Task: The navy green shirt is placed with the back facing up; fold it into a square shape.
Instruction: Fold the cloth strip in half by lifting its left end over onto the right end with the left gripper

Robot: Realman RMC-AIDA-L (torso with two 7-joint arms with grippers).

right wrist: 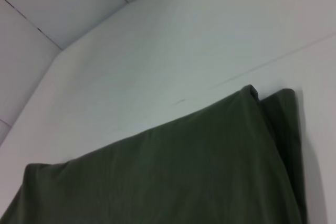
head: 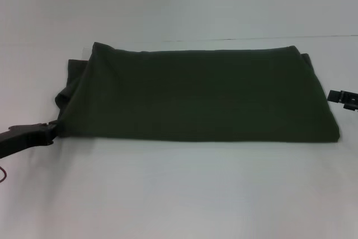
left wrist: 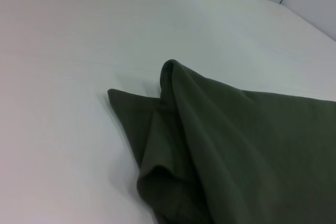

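Left pincer [head: 51,130] seemingly clamps the navy green shirt [head: 196,96] corner; right pincer [head: 342,98] unclear.

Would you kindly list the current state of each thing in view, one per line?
navy green shirt: folded into a long band lying flat on the table, plain side up, layers uneven at its left end.
left gripper: at the shirt's near left corner, touching the cloth.
right gripper: beside the shirt's right end, apart from it.
table: white, bearing the shirt.
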